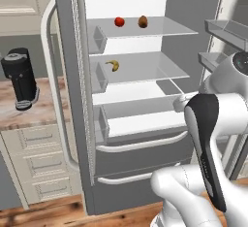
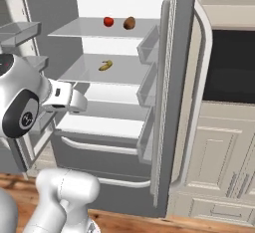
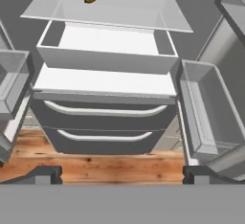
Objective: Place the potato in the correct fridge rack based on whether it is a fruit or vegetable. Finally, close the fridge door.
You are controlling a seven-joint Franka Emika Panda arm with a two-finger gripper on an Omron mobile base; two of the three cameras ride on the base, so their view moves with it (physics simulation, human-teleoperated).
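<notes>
The fridge point(image 1: 145, 138) is being shown with both doors swung wide, its grey casing smooth and its white inner wall plain. The potato point(image 1: 143, 22), a small brown oval lump with dull skin, is resting on the fridge rack point(image 1: 169, 27), the topmost thin pale translucent panel, just to the right of a round glossy red fruit point(image 1: 119, 22); the two are set apart, not touching. On the like shelf point(image 1: 145, 68) one level lower, a curved yellow banana point(image 1: 113, 65) is lying towards the left. Below that, a white open-topped drawer point(image 3: 107, 53) is seen, and under it two dark grey drawer fronts point(image 3: 103, 122), each crossed by a long pale curved handle.

The gripper point(image 3: 122, 173) is being held low and near, well short of the shelves, pointed at the lower drawers with nothing between its dark finger tips point(image 3: 45, 174); the jaws are standing spread wide. Clear boxy door bins point(image 3: 206, 117) are flanking it on either side.

To the left of the fridge, a black cylindrical appliance point(image 1: 20, 78) is standing on a mottled stone counter point(image 1: 34, 112) above cream panelled drawers point(image 1: 41, 163). To the right, cream cabinets point(image 2: 219, 152) are framing a dark oven window point(image 2: 231, 67). The floor point(image 3: 105, 163) is being rendered in warm wood planks.
</notes>
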